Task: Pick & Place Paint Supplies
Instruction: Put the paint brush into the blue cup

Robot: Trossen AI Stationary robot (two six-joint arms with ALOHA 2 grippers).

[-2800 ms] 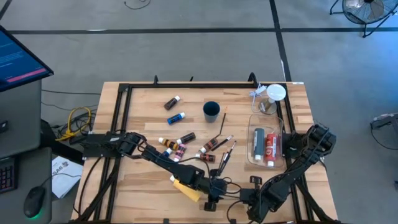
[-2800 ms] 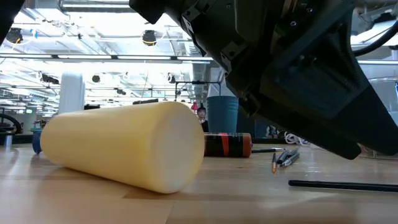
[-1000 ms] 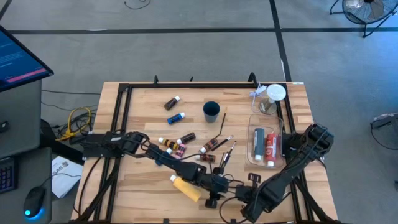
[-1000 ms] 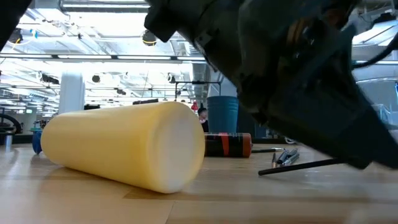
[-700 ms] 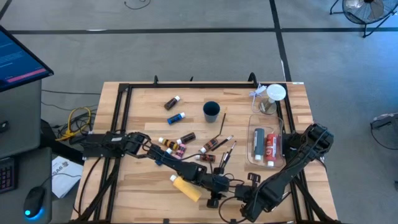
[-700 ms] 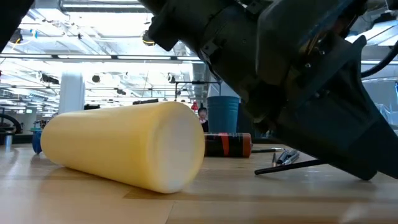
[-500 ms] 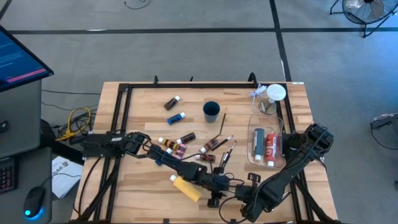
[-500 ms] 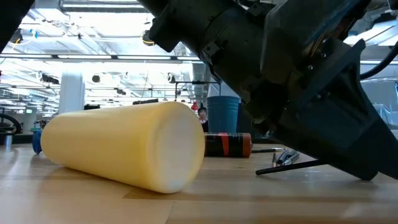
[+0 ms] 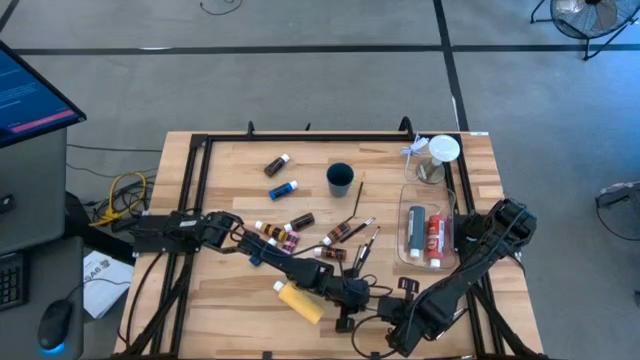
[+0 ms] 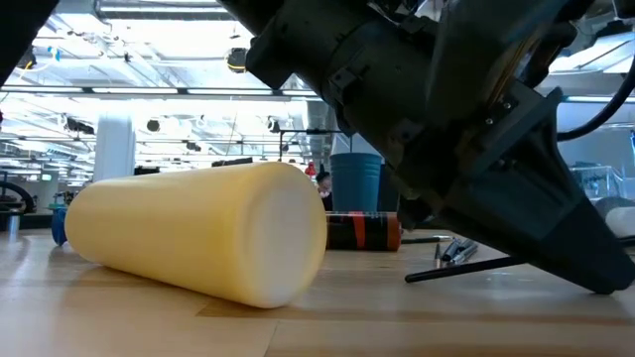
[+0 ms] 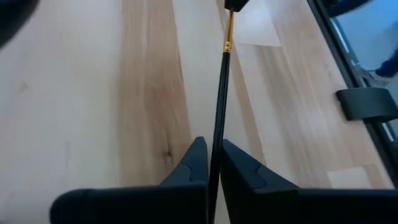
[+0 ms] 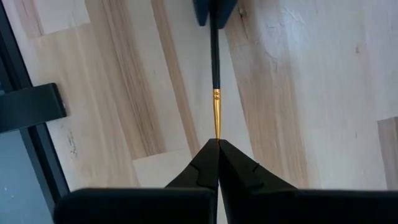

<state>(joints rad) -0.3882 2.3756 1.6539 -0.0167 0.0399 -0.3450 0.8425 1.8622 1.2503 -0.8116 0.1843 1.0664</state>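
Spanning both tools, the brush – left tool clamps handle, right tool pinches tip.

In the low view the dark arm hides both pincers. The brush's bristles sit unseen between the right pincer's fingers; bottle labels are too small.

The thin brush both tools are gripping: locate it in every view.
High view: brush between both tools, front edge.
Low view: dark rod, right of the yellow bottle.
Left wrist view: runs up from the left tool.
Right wrist view: tip in the right tool.
Shared landmark: gold ferrule.
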